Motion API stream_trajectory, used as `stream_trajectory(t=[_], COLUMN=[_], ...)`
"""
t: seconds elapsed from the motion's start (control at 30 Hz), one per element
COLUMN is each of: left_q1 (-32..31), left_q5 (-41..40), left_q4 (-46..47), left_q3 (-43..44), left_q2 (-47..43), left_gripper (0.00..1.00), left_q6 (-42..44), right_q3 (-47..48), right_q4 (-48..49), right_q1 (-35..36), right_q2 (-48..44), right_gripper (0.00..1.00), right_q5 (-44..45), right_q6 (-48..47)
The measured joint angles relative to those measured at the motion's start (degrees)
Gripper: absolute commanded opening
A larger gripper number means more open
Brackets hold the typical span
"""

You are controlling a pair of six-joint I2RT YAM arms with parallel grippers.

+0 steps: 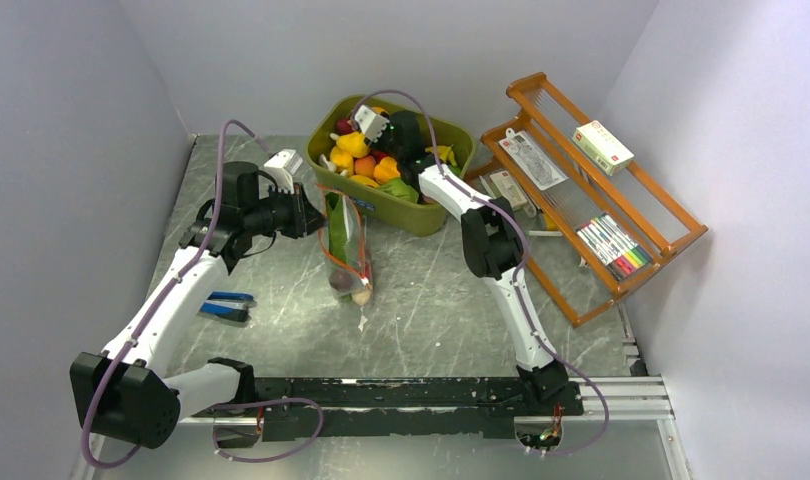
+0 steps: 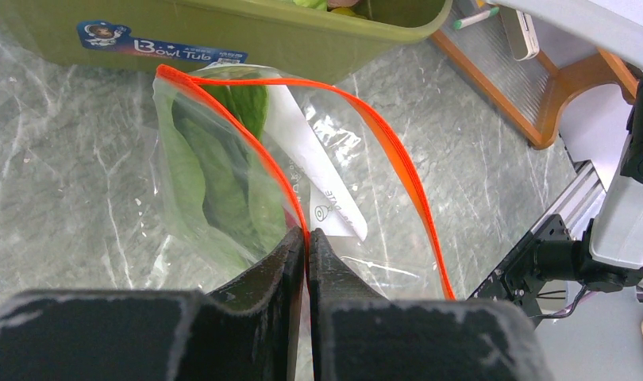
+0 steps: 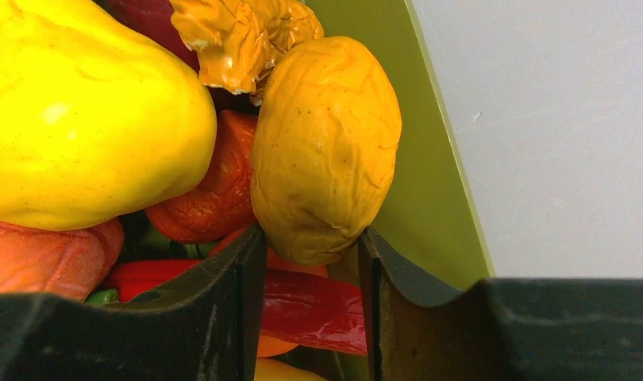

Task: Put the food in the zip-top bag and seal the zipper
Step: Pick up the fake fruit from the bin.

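The zip-top bag (image 1: 343, 238) stands in front of the green tub (image 1: 421, 215), mouth up and open. My left gripper (image 1: 311, 215) is shut on the near side of the zipper (image 2: 398, 151), pinched at my fingertips (image 2: 306, 236). Green leaves (image 2: 215, 167) and a white label lie inside the bag; a purple and a pale piece show at its bottom (image 1: 356, 285). My right gripper (image 1: 373, 112) is down in the tub among the food. Its jaws (image 3: 310, 238) press both sides of a wrinkled orange-yellow toy (image 3: 326, 151) by the tub wall (image 3: 413, 159).
The tub holds several toys: a big yellow one (image 3: 80, 111), orange-red ones, and a red chili (image 3: 318, 305) under my right jaws. A wooden rack (image 1: 601, 200) with packets and pens stands at the right. A blue object (image 1: 226, 305) lies by the left arm.
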Motion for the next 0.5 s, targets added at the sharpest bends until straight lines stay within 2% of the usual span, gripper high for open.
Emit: stream_trajectory(t=[0.27,0.5], left_q1=[-0.1,-0.1], left_q5=[-0.6,-0.8], left_q4=[0.0,0.0], left_q3=[0.0,0.0], left_q2=[0.0,-0.1], left_gripper=[0.07,0.07], left_q6=[0.0,0.0], right_q3=[-1.9,-7.8], right_q4=[2.4,3.1], right_q1=[0.2,0.9], right_q2=[-0.2,-4.2], right_gripper=[0.36,0.35], right_q5=[0.7,1.4], right_q6=[-0.3,-0.6])
